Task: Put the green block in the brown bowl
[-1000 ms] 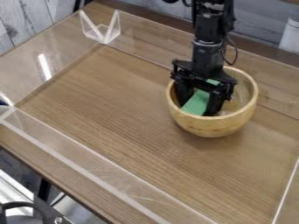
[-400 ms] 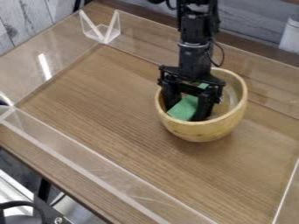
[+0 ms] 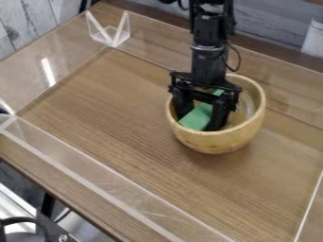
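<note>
The brown bowl [image 3: 243, 130], a round light wooden one, stands right of centre on the wooden table. The green block [image 3: 195, 118] lies inside it, tilted against the left inner wall. My gripper [image 3: 205, 112] reaches steeply down into the bowl from the black arm above. It is open, with one black finger [image 3: 180, 102] by the left rim and the other on the right, astride the block. The fingertips and the block's far end are hidden behind the bowl's wall and the fingers.
The wooden tabletop [image 3: 113, 113] is ringed by low clear acrylic walls [image 3: 76, 165]. A folded clear plastic piece [image 3: 111, 30] stands at the back left corner. The bowl sits near the table's right side.
Compared with a second ago, the bowl, the block and my gripper sit slightly further left. Over the last half second nothing visibly changed, and the jaws stay wide.
</note>
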`<action>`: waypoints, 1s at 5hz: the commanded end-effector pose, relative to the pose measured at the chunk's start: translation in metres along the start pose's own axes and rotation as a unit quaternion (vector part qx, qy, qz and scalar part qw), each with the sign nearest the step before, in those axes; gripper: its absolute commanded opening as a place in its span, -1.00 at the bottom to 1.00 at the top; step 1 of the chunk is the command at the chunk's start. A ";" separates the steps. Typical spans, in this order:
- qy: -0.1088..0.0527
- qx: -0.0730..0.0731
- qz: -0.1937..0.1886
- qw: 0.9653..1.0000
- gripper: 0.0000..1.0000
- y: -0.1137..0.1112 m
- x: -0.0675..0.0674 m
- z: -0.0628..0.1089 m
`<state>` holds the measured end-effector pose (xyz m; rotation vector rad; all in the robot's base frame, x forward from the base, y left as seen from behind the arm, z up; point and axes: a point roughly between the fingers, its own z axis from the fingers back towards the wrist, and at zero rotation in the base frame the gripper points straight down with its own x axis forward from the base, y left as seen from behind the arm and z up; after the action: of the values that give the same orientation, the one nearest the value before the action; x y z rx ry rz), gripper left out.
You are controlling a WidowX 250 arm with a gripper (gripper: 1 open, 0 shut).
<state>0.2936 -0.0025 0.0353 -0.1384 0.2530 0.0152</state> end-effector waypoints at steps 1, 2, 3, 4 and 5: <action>-0.030 -0.002 0.007 1.000 1.00 0.004 0.007 0.019; -0.038 -0.004 0.009 0.999 1.00 0.005 0.011 0.025; -0.049 -0.007 0.007 0.999 1.00 0.006 0.017 0.031; -0.061 -0.012 0.004 0.998 1.00 0.005 0.020 0.038; -0.079 -0.018 -0.003 0.997 1.00 0.002 0.021 0.052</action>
<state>0.3153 0.0022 0.0530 -0.1791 0.1897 0.0299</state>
